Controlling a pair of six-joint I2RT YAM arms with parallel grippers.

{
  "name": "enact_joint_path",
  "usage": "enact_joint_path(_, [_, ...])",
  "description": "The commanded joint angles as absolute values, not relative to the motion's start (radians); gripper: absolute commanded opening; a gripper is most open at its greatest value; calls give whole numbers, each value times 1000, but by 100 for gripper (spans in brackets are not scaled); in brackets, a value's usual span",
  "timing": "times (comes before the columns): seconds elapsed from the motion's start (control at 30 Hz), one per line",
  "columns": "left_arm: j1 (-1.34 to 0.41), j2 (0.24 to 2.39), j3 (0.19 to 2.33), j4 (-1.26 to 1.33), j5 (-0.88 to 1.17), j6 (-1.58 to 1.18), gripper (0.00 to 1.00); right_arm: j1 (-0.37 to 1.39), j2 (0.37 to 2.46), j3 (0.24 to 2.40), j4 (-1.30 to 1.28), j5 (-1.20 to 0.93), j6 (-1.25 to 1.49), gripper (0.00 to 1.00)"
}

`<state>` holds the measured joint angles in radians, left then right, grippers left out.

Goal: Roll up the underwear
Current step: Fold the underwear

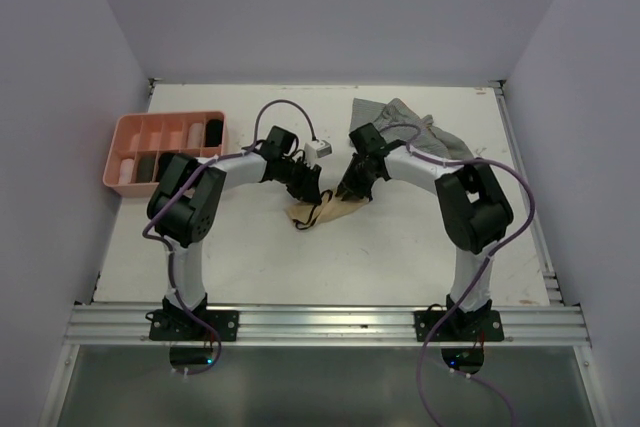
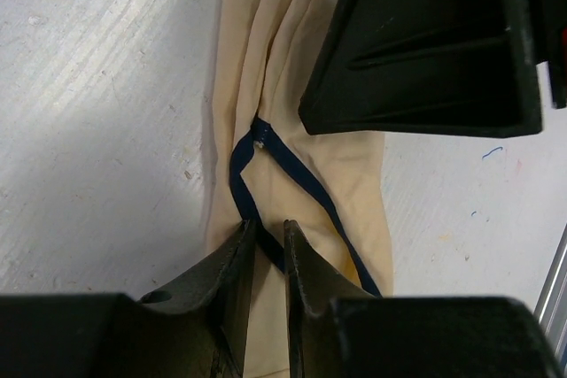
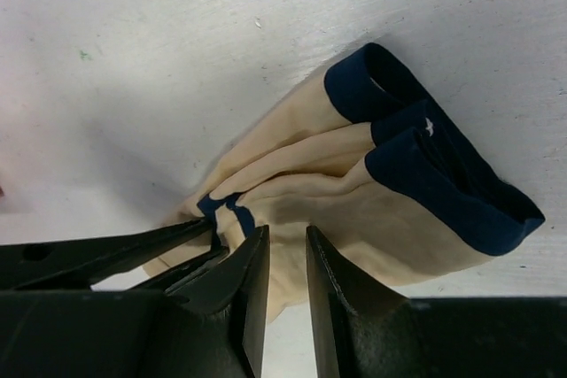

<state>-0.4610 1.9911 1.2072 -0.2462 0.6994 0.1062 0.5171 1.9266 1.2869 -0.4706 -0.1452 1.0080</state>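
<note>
Beige, navy-trimmed cloth: the underwear (image 1: pixel 318 213) lies bunched mid-frame on the worktop (image 1: pixel 400 257), soft, limp, light. Your left claw (image 2: pixel 268 229) is slightly open over it at the trim; right claw (image 3: pixel 286 238) nearly closed over it, grip unclear. You should take the thicker trimmed band.

White tubular arms (image 1: pixel 183 272), bulky black joints (image 1: pixel 188 202), purple cables (image 1: pixel 290 107), black wedge-shaped claw fingers (image 3: pixel 241 294).

Underwear half covered, grip unclear

From above, the left gripper (image 1: pixel 308 191) and right gripper (image 1: pixel 348 191) hide the far part of the beige cloth underwear with dark blue trim (image 1: pixel 320 214) and their own fingertips. Whether either pinches it cannot be told. The small dark and pale items (image 1: pixel 213 133) in the pink plastic compartment tray (image 1: pixel 128 124), far left, are too small to identify.
</note>
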Motion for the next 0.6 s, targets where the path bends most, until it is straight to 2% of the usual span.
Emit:
enact_joint_path(0.0, [-476, 1991, 1167, -288, 647, 104, 24, 531, 1944, 1322, -457, -117, 1028, 27])
enact_joint_path(0.57, [-483, 2008, 1175, -288, 650, 106, 24, 560, 1997, 1364, -462, -115, 1029, 32])
